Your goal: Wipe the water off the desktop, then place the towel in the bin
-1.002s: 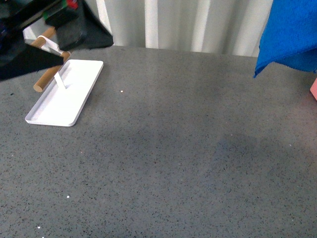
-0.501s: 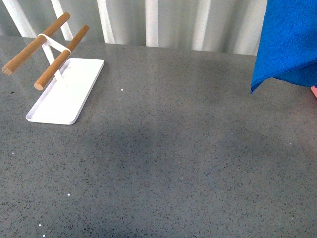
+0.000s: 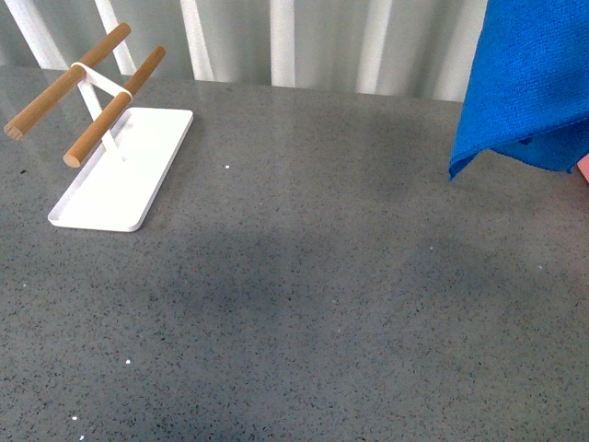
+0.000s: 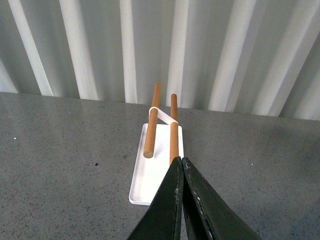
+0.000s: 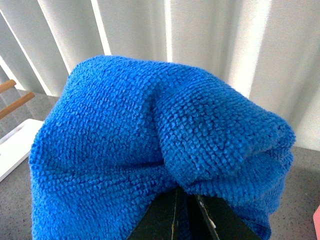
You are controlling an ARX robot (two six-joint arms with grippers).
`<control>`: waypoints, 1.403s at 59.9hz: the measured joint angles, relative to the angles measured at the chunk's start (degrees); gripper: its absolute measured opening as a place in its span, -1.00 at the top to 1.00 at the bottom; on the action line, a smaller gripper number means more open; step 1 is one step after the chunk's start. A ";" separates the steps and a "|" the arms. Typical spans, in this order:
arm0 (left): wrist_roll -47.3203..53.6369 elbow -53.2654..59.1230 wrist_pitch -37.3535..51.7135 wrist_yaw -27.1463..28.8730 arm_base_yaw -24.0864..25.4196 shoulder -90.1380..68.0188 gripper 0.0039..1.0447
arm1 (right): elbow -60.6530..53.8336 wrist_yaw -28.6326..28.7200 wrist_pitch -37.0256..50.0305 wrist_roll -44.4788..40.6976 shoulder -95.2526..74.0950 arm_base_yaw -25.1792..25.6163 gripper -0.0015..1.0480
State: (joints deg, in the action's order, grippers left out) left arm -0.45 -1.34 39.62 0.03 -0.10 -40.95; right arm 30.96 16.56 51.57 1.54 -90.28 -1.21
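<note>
The right gripper (image 5: 189, 207) has its two fingers pinched nearly together on a fold of the towel (image 3: 529, 83). The towel bunches up over the fingers like a fat pillow, and one pointed corner hangs down. It is up in the air, not touching the desktop (image 3: 304, 304) below it. The towel is bright blue, thick and fuzzy, with small loops all over, and I cannot tell if it is wet. I see no clear puddle on the grey speckled desktop, only some faint darker patches that could be damp or just shadow. So I think the wiping is done and the step now is taking the towel to the bin. Only the edge of a reddish-pink bin shows at the far right, so the next move calls for bringing the towel right over the bin and then letting the fingers open so it drops in. The loose corner could drag or catch on the rim if the towel is too low. The left gripper (image 4: 180, 165) is closed tight with nothing in it. Just ahead of it stands a white tray (image 4: 142, 187) with two wooden rods (image 4: 173, 127) on top.
</note>
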 joint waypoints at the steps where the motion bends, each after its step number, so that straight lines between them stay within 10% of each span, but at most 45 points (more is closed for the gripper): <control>1: 0.00 0.02 -0.70 0.00 0.00 0.83 0.94 | -0.15 0.00 0.00 0.00 0.17 -0.07 0.94; 84: 0.02 0.04 -39.34 -0.02 0.00 40.72 0.94 | -1.27 -4.00 -1.90 0.46 1.77 -3.76 0.94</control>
State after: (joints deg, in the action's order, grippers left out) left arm -0.43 -1.30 0.27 0.01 -0.10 -0.23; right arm 29.69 12.56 49.67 2.00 -88.51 -4.97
